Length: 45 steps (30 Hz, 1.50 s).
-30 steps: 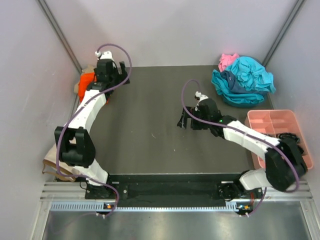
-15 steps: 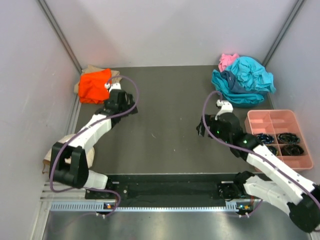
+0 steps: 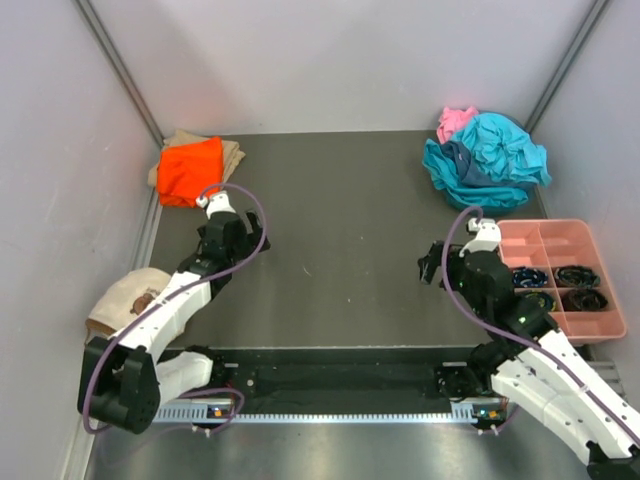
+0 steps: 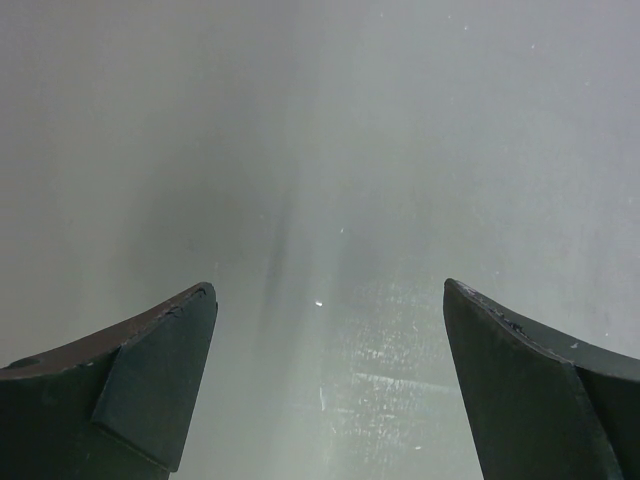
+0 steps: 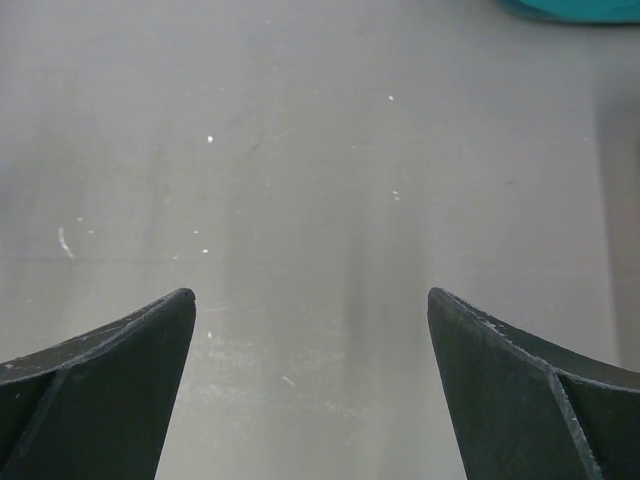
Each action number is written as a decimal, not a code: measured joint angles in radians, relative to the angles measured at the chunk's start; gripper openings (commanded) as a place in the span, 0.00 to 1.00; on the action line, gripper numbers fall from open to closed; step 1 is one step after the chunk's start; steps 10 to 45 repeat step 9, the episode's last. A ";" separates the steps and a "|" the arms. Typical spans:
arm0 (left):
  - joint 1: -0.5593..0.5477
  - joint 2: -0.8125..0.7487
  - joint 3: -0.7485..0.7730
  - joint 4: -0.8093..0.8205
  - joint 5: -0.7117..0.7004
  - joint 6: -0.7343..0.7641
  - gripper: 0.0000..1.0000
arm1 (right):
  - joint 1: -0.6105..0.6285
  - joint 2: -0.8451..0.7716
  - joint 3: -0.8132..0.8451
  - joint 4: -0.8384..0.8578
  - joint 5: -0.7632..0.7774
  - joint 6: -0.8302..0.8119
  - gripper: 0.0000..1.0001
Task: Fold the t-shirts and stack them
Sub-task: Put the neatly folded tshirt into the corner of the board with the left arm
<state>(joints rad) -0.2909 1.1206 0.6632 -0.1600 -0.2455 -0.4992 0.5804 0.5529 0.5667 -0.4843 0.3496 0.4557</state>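
Observation:
A folded bright orange t-shirt [image 3: 190,170] lies on a tan t-shirt [image 3: 232,152] at the far left corner of the table. A crumpled heap of teal t-shirts [image 3: 490,160] with a pink t-shirt [image 3: 455,120] behind it sits at the far right. My left gripper [image 3: 238,252] is open and empty over bare table, nearer than the orange t-shirt; its wrist view [image 4: 328,288] shows only table. My right gripper [image 3: 432,265] is open and empty over bare table, nearer than the teal heap. A sliver of teal cloth [image 5: 570,8] shows at the top of the right wrist view [image 5: 310,293].
A pink compartment tray [image 3: 520,240] with dark items [image 3: 577,273] in it stands at the right edge, next to my right arm. A cream cap-like thing [image 3: 125,300] lies off the table's left edge. Walls close in the left, back and right.
My left arm has drawn back toward the near edge. My left gripper left the orange t-shirt on the stack and came nearer. My right gripper moved right, toward the tray.

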 measured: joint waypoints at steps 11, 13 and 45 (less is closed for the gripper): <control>0.000 -0.040 -0.061 0.051 -0.011 0.001 0.99 | 0.000 -0.004 -0.024 -0.045 0.036 0.008 0.99; 0.000 -0.040 -0.061 0.051 -0.011 0.001 0.99 | 0.000 -0.004 -0.024 -0.045 0.036 0.008 0.99; 0.000 -0.040 -0.061 0.051 -0.011 0.001 0.99 | 0.000 -0.004 -0.024 -0.045 0.036 0.008 0.99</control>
